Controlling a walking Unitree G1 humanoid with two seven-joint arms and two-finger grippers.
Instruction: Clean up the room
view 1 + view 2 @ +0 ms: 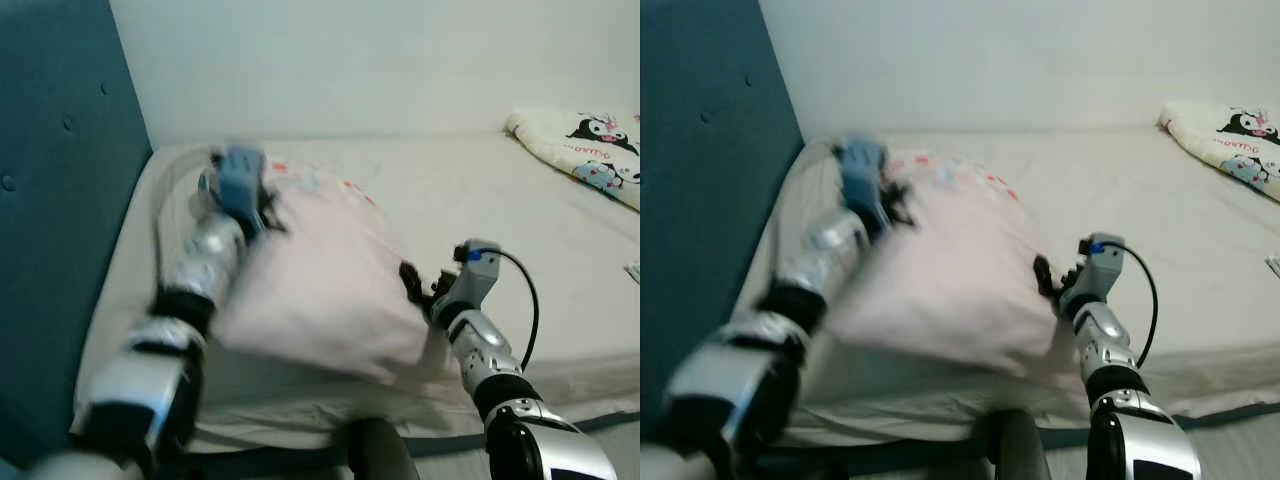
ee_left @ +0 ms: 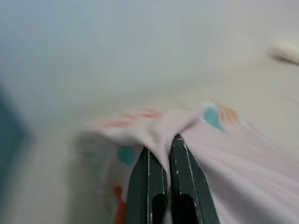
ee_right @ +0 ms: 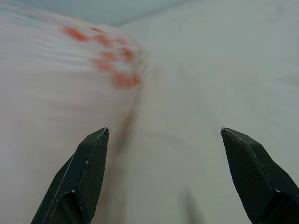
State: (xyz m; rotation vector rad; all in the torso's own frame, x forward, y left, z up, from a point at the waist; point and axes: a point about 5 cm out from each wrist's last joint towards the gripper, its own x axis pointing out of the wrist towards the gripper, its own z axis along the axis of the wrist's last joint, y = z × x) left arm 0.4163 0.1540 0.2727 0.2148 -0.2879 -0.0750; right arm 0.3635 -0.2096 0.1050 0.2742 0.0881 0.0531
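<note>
Placing the pillow (image 1: 320,290) on the bed (image 1: 520,220): left tool (image 2: 169,140) pinches its corner; right tool (image 3: 163,172) is spread beside it. Next move likely requires releasing.

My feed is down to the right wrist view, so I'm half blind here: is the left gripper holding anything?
Observer: Yes, the left gripper is shut on the pink pillow's far edge.
Operator: Where's my right gripper?
Observer: The right gripper is open beside the pillow's near right side.
Operator: What does the pillow lie on?
Observer: It's on the bed, near the blue headboard.
</note>
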